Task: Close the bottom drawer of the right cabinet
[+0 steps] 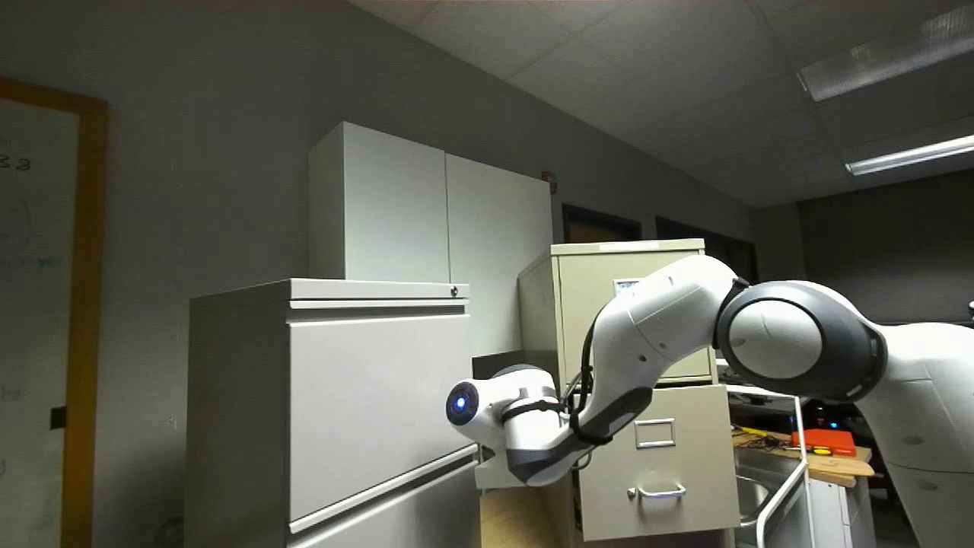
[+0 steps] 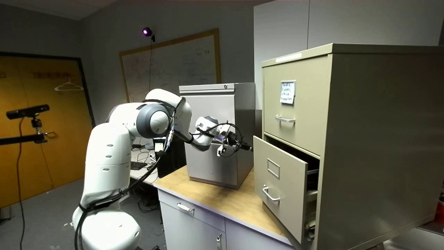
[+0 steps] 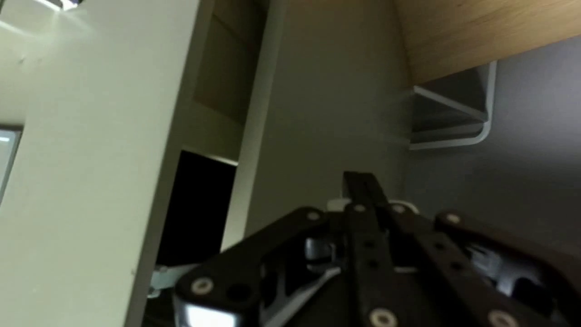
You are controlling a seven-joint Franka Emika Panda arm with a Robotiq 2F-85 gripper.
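The right cabinet, narrow and beige, shows in both exterior views [image 1: 620, 320] [image 2: 374, 139], with a white paper sheet [image 2: 287, 92] on its upper drawer. Its bottom drawer [image 1: 689, 449] [image 2: 277, 178] stands pulled out, with a dark gap behind its front; the metal handle [image 2: 270, 193] faces outward. In the wrist view the drawer front [image 3: 91, 136] is at the left and the cabinet's side [image 3: 331, 113] is ahead. My gripper [image 3: 361, 184] is shut and empty, beside the drawer's edge in an exterior view [image 2: 250, 148]. Whether it touches anything is unclear. The arm hides it in the remaining view.
The wide light-grey cabinet [image 1: 380, 396] [image 2: 210, 111] stands close beside the gripper on the wooden counter [image 2: 222, 198]. The white two-door cupboard [image 1: 396, 213] is behind. A white tube frame [image 1: 799, 434] stands by the drawer's far side. A camera stand [image 2: 34, 121] is behind the arm.
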